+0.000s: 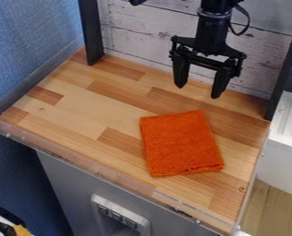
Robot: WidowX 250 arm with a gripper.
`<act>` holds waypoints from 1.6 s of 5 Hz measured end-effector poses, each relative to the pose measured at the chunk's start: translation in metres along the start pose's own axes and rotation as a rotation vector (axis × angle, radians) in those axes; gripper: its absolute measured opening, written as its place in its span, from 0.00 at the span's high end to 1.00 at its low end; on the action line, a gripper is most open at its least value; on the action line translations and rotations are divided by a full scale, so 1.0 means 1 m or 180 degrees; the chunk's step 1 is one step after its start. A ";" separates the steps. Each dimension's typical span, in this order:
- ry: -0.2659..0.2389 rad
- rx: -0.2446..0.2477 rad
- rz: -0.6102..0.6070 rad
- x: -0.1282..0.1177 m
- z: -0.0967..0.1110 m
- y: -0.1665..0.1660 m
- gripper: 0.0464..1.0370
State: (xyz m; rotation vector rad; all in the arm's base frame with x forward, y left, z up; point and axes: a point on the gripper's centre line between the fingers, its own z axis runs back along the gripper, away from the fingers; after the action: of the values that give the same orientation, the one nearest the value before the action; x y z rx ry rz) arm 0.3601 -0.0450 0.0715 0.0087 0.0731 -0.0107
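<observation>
The gripper [198, 91] hangs with its jaws spread and empty, and because the cloth [182, 144] lies so flat on the counter [99, 115], a shallow pinch could slip off and a deep one could jam.

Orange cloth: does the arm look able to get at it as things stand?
Likely yes: the hand hangs open over the wooden surface, past the far edge of the orange cloth, and I see nothing between them. The cloth lies flat, so it may need pinching at an edge.
</observation>
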 end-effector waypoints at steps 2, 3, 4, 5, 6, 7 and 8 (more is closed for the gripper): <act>0.0083 0.0004 -0.0474 -0.015 -0.025 0.001 0.04; -0.0108 0.0011 -0.0810 -0.020 -0.016 0.001 0.04; -0.0235 0.0021 -0.1169 -0.030 -0.016 -0.003 0.04; -0.0364 0.0022 -0.1505 -0.038 -0.013 -0.003 0.04; -0.0418 0.0015 -0.1761 -0.046 -0.009 -0.003 0.04; -0.0377 0.0007 -0.1949 -0.052 -0.012 -0.003 0.08; -0.0368 -0.0012 -0.2075 -0.058 -0.014 -0.004 0.36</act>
State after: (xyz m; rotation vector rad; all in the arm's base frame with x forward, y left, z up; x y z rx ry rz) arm 0.3011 -0.0480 0.0622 -0.0199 -0.0422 -0.6622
